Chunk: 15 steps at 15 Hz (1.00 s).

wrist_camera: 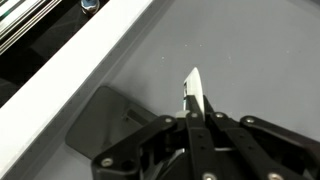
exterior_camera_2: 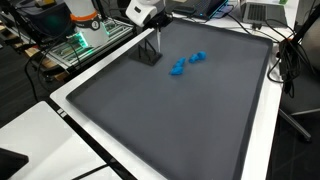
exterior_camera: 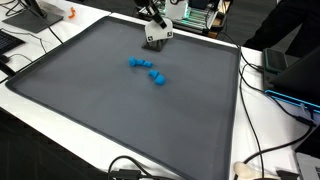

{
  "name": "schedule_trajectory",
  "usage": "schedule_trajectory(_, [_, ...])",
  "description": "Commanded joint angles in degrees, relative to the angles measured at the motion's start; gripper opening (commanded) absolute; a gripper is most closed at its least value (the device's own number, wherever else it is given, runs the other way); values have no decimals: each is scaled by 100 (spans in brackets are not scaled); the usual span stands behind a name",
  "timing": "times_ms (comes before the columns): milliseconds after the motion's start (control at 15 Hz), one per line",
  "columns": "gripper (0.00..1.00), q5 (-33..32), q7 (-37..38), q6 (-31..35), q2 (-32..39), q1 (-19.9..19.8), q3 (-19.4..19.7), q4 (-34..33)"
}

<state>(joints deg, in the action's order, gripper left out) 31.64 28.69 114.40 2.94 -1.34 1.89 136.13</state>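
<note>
Claw [exterior_camera: 153,41]: jaws pressed together, pinching a thin white object, tips well above the mat [exterior_camera: 90,110] near its rim. The blue pieces [exterior_camera: 150,72] lie well apart from the claw, toward mid-mat. Risk: descending too far could scrape or snag the mat.

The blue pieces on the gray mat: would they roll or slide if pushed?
The blue pieces look small and lumpy, so they are probably light and would tumble unevenly rather than roll straight. The gray mat looks matte, so they may drag, not slide freely.
</note>
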Motion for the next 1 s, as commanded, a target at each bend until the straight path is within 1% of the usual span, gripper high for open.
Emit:
schedule_trajectory(0, [1, 198, 177, 369, -308, -44, 39, 463])
schedule_trajectory(200, [1, 362, 195, 636, -367, -73, 51, 667])
schedule_trajectory(667, [1, 1062, 101, 1243, -477, -139, 67, 1115])
schedule_trajectory(933, [1, 1315, 77, 1520, -535, -157, 71, 1303])
